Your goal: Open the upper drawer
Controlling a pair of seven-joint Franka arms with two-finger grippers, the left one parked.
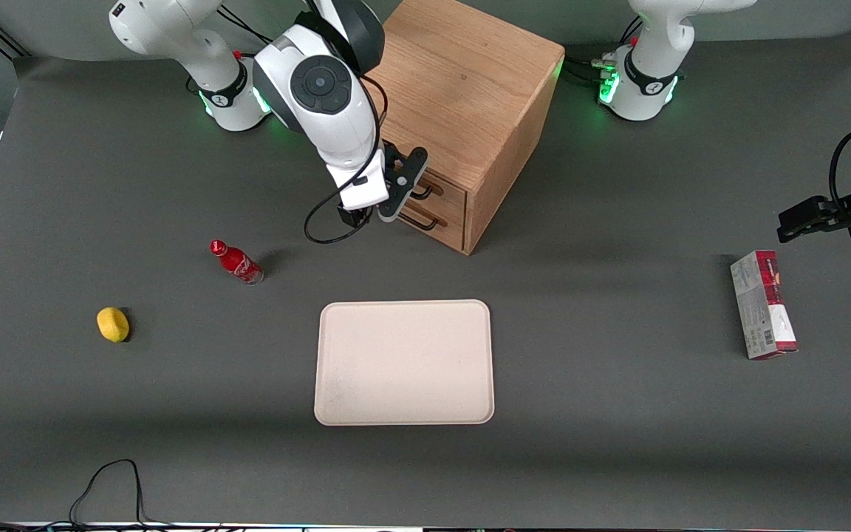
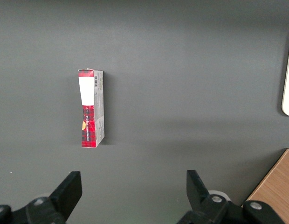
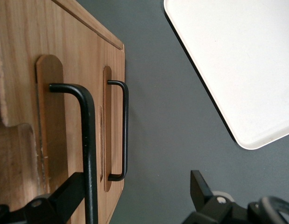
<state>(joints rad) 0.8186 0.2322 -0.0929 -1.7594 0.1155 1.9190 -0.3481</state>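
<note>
The end effector (image 1: 401,193) sits at the cabinet's (image 1: 470,96) drawer fronts, fingers spread wide, one finger (image 3: 65,196) against the upper drawer's long black wire handle (image 3: 88,154), gripping nothing. The white right arm (image 1: 322,96) reaches down at a slant over the cabinet's corner. The upper drawer (image 1: 446,193) is light oak, shut, above the bottom drawer (image 1: 444,222). A smooth cream tray (image 1: 404,362) lies on the grey surface (image 1: 617,414), nearer the front camera.
</note>
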